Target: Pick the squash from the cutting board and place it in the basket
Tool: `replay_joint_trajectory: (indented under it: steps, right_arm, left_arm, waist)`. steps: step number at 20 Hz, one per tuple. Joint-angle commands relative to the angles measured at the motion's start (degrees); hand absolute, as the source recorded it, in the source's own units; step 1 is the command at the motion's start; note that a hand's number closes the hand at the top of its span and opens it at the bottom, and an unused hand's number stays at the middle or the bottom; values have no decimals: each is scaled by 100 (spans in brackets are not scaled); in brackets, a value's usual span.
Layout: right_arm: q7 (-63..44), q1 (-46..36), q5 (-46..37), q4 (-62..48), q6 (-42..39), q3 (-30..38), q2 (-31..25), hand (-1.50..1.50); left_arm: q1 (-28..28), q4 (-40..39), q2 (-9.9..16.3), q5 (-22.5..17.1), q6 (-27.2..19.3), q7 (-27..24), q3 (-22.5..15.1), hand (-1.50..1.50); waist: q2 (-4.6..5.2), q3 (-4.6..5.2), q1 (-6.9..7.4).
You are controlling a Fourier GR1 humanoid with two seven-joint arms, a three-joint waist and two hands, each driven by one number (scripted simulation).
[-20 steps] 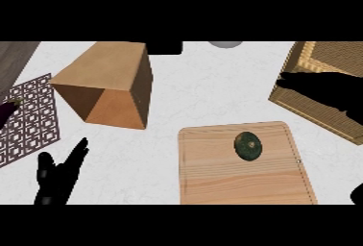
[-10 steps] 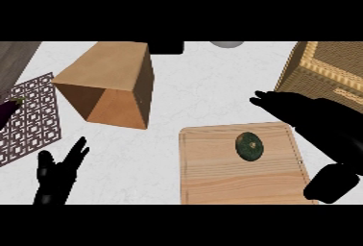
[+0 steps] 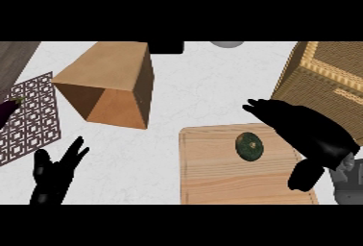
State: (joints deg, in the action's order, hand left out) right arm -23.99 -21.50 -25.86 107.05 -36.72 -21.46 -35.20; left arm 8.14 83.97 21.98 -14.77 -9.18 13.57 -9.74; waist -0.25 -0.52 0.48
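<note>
One cutting board [image 3: 245,168] lying flat on the white surface [image 3: 199,91]; used below as the reference landmark. One squash [image 3: 249,146], dark green and round, resting on the cutting board, in its upper right part. One basket [image 3: 330,79], woven and tan, standing beyond the cutting board's upper right corner, cut off by the right edge of the view. One right hand [image 3: 305,132] positioned over the right edge of the cutting board, just right of the squash and not touching it, fingers extended and relaxed, gripping nothing. One left hand [image 3: 53,175] located well to the left of the cutting board, near the lower edge of the view, fingers straight and spread, holding nothing. One brown paper bag [image 3: 113,84] lying on its side, up and left of the cutting board. One patterned mat [image 3: 28,117] further left of the cutting board, with one eggplant [image 3: 8,110] on its left part.
</note>
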Motion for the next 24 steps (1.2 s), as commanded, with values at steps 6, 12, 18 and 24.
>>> replay_joint_trajectory:
  steps: [6,12,18,24]
  right_arm:
    - [697,127,-941,-743,457,-159,547,-150]
    - [1006,46,-1249,-1090,446,43,713,-150]
    - [1257,323,-1674,-1113,584,15,976,-150]
    - [1765,315,-2097,-1841,857,-84,958,-150]
  left_arm:
    - [-19,-138,-468,302,-13,126,-204,0]
    - [216,75,-566,532,-96,109,-152,0]
    - [91,-268,-390,420,327,-87,341,0]
    - [19,-63,-567,574,269,259,149,0]
  waist:
    - [30,51,-15]
    - [24,51,-13]
    - [23,53,-33]
    - [29,51,-28]
